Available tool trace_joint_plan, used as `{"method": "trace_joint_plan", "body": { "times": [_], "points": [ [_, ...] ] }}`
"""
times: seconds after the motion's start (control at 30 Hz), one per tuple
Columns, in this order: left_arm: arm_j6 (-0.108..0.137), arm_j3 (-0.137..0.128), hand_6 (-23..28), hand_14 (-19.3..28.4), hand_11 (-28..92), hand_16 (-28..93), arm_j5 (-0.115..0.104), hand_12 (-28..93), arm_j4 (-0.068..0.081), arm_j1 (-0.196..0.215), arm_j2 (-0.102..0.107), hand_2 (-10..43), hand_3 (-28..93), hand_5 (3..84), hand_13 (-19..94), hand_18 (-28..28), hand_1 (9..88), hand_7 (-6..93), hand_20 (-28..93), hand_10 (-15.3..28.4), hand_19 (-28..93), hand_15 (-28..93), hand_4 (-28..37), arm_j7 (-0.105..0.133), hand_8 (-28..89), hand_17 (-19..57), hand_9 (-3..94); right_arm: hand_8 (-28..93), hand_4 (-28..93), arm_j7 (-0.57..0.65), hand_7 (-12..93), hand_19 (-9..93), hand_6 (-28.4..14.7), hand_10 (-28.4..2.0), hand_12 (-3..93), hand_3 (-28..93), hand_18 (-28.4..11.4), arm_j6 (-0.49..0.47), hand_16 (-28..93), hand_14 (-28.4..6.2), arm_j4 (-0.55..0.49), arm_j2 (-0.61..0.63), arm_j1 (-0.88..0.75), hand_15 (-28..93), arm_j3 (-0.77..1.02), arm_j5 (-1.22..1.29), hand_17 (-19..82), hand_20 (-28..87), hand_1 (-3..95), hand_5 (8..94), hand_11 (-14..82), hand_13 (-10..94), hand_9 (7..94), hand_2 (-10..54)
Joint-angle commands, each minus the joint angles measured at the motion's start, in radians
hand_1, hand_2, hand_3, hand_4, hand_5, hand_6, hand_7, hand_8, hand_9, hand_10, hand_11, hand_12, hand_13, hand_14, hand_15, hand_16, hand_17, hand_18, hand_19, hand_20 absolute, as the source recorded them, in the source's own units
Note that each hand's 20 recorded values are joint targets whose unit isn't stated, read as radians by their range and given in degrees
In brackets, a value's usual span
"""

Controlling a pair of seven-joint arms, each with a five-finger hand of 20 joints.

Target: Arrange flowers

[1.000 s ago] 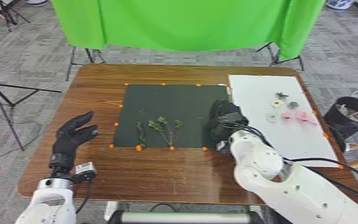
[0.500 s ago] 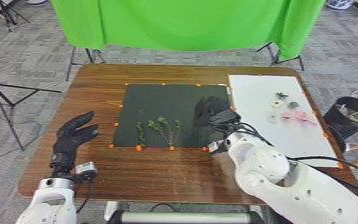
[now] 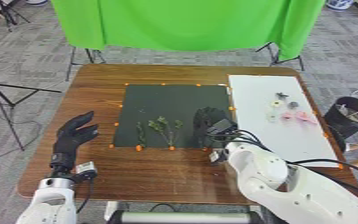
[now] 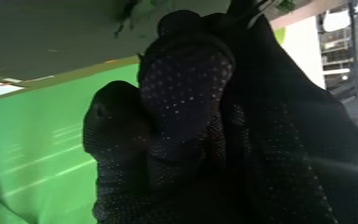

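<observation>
I see a black bin [image 3: 347, 128] beside the surface [image 3: 95, 100], pale bits inside it. My right hand [image 3: 210, 120], over the dark sheet [image 3: 158, 95], has its fingers curled. My left hand [image 3: 71, 134] is loosely open, empty. Green sprigs [image 3: 164, 128] lie on the dark sheet, pink flowers [image 3: 302, 116] on the white sheet [image 3: 291, 145].

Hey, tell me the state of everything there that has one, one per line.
Left hand: open
Right hand: over dark mat, grip unclear
Green sprigs: lying on the mat
Dark mat: flat
Pink flowers: lying on white sheet
White sheet: flat
Bin: upright, uncovered
</observation>
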Motion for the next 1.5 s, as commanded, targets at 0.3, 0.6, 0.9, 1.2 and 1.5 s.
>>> {"method": "trace_joint_plan", "body": {
  "times": [0.3,0.6,0.9,1.2,1.5],
  "points": [
    [-0.020,0.006,-0.8,12.9,23,0,0.000,11,0.009,-0.004,-0.008,-9.5,70,41.6,37,12.6,49.3,25.1,28,8.9,28,28,-10.9,-0.010,-12,16.1,31.5,13,-14,-0.008,26,75,-2.5,-12.7,39.3,59,-4.6,-0.038,33,-2.9,0.044,0.013,0.005,43,-0.006,-0.032,71,44,63.3,77.6,7.2,92,89.6,-9.5],
    [-0.023,0.007,-1.0,13.0,23,0,-0.001,11,0.010,-0.005,-0.008,-9.5,71,41.7,37,12.7,48.9,25.3,28,8.9,28,28,-11.3,-0.010,-12,16.0,31.5,13,-14,-0.013,27,75,-1.9,-12.4,39.2,60,-4.8,-0.081,33,-3.2,0.040,0.017,0.003,42,0.004,-0.011,70,44,61.9,76.4,7.2,91,88.7,-9.5],
    [-0.016,0.007,-1.4,13.1,22,0,-0.006,12,0.007,0.001,-0.008,-9.5,71,41.8,37,12.7,49.0,25.3,28,8.8,28,28,-11.8,-0.003,-12,15.9,31.7,11,-12,-0.016,22,74,-0.9,-13.1,34.5,61,-7.3,-0.153,32,-5.0,0.015,0.028,0.002,42,0.024,-0.010,65,43,57.0,73.2,9.4,87,80.8,-9.5],
    [-0.017,0.009,-1.9,13.1,22,0,-0.009,11,0.010,-0.002,-0.010,-9.5,70,41.9,37,12.7,49.5,25.1,28,8.9,28,28,-11.4,-0.002,-12,15.9,31.7,9,-13,-0.015,18,78,0.8,-14.1,25.5,61,-9.1,-0.166,31,-5.4,0.001,0.034,0.008,44,0.033,-0.014,61,39,54.8,70.9,15.6,84,72.5,-9.5],
    [-0.013,0.007,-2.1,13.1,22,0,-0.011,12,0.008,0.000,-0.009,-9.5,70,42.1,37,12.7,49.7,25.0,28,8.9,28,28,-10.6,0.000,-12,15.7,31.8,7,-14,-0.018,17,79,1.9,-14.3,21.1,63,-9.7,-0.163,31,-5.1,0.004,0.034,0.021,44,0.034,-0.020,60,37,52.2,69.3,17.1,83,68.7,-9.5]
  ]
}}
